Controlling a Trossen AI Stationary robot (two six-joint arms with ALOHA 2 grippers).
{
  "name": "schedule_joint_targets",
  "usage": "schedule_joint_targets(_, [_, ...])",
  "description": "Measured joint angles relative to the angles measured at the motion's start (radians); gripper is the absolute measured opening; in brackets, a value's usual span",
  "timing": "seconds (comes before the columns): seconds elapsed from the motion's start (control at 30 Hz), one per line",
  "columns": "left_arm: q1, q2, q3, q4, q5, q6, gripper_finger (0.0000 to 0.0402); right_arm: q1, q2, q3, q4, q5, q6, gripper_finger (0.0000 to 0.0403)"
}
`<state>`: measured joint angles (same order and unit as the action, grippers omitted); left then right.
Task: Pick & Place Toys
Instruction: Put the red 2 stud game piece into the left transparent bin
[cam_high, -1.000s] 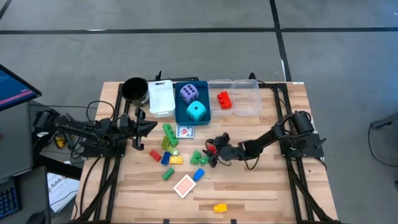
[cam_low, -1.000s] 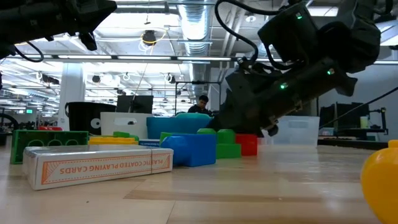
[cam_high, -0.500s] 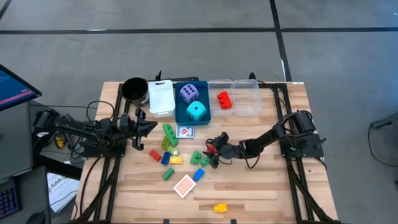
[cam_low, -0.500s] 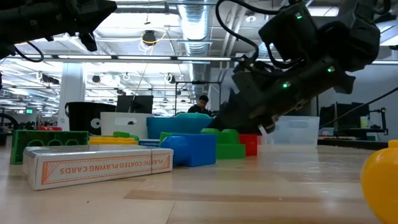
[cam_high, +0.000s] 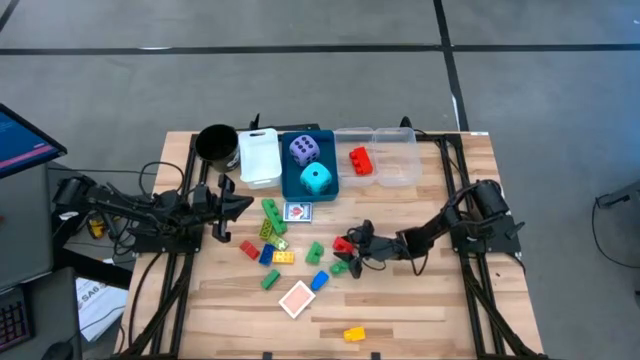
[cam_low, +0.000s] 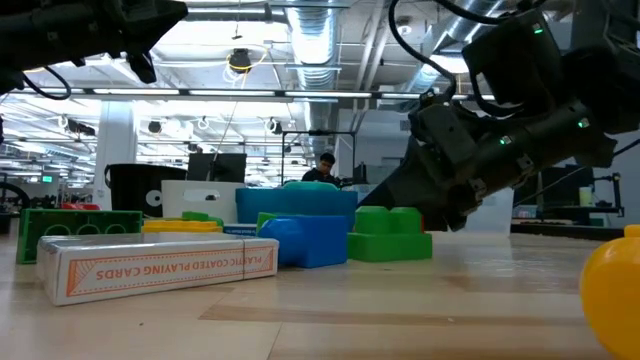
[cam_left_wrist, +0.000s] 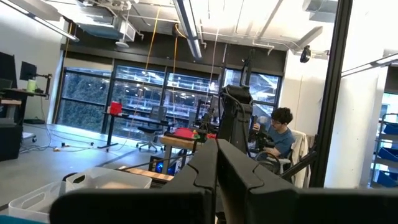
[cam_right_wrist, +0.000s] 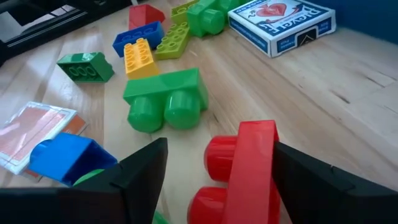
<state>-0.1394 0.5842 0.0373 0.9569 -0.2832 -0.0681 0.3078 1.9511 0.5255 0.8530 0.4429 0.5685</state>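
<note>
Step in hand: the right pincer (cam_high: 352, 250) is low over the tabletop (cam_high: 420, 300), its jaws spread on either side of a red brick (cam_right_wrist: 244, 167) that lies between them; the grasp is, I judge, not yet made.
Red brick: on the wood, near side of the blue bin (cam_high: 290, 180), just beside a green brick (cam_right_wrist: 164, 99) and near the playing-card box (cam_right_wrist: 281, 23).
Left pincer: closed and empty, waiting near the black cup (cam_high: 215, 143).
Already binned: a purple die (cam_high: 304, 150) and a cyan die (cam_high: 316, 179) in the blue bin; another red brick (cam_high: 359, 159) in the clear bin (cam_high: 395, 170).
Next move: probably close squarely on the brick, lift clear of the neighbours, carry to the clear bin.
</note>
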Motion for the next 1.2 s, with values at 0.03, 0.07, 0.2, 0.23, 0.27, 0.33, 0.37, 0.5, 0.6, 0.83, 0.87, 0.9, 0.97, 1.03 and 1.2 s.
schedule_joint_targets(0.03, [0.000,0.000,0.000,0.000,0.000,0.000,0.0003,0.001,0.000,0.000,-0.004,0.005,0.000,0.0271])
schedule_joint_targets(0.07, [0.000,0.000,0.000,0.000,0.000,0.000,0.0003,0.000,0.000,0.000,-0.004,0.012,0.000,0.0271])
schedule_joint_targets(0.2, [0.000,0.000,0.000,0.000,0.000,0.000,0.0003,-0.001,0.000,0.000,-0.004,0.022,0.000,0.0271])
schedule_joint_targets(0.23, [0.000,0.000,0.000,0.000,0.000,0.000,0.0003,-0.001,0.000,0.000,-0.005,0.022,0.000,0.0271])
schedule_joint_targets(0.27, [0.000,0.000,0.000,0.000,0.000,0.000,0.0003,-0.001,0.000,0.000,-0.005,0.022,0.001,0.0271])
schedule_joint_targets(0.33, [0.000,0.000,0.000,0.000,0.000,0.000,0.0003,-0.001,0.000,0.000,-0.005,0.023,0.001,0.0271])
schedule_joint_targets(0.37, [0.000,0.000,0.000,0.000,0.000,0.000,0.0003,-0.001,0.000,0.000,-0.005,0.023,0.000,0.0271])
schedule_joint_targets(0.5, [0.000,0.000,0.000,0.000,0.000,0.000,0.0003,-0.006,0.000,0.000,-0.004,0.023,-0.023,0.0271])
schedule_joint_targets(0.6, [0.000,0.000,0.000,0.000,0.000,0.000,0.0003,-0.022,0.000,0.000,-0.004,0.008,-0.021,0.0271])
schedule_joint_targets(0.83, [0.000,0.000,0.000,0.000,0.000,0.000,0.0003,-0.092,0.000,0.000,0.010,-0.138,-0.065,0.0271])
schedule_joint_targets(0.87, [0.000,0.000,0.000,0.000,0.000,0.000,0.0003,-0.100,0.000,0.000,0.012,-0.144,-0.075,0.0271])
schedule_joint_targets(0.9, [0.000,0.000,0.000,0.000,0.000,0.000,0.0003,-0.110,0.000,0.001,0.011,-0.147,-0.090,0.0271])
schedule_joint_targets(0.97, [0.000,0.000,0.000,0.001,0.000,0.000,0.0003,-0.130,0.008,-0.007,-0.023,-0.151,-0.155,0.0271])
schedule_joint_targets(1.03, [0.000,0.000,0.000,0.000,-0.001,-0.001,0.0003,-0.147,0.003,-0.009,-0.037,-0.182,-0.163,0.0271])
schedule_joint_targets(1.2, [0.000,0.000,0.000,-0.006,0.000,-0.001,0.0003,-0.189,0.001,-0.032,0.013,-0.294,-0.146,0.0271])
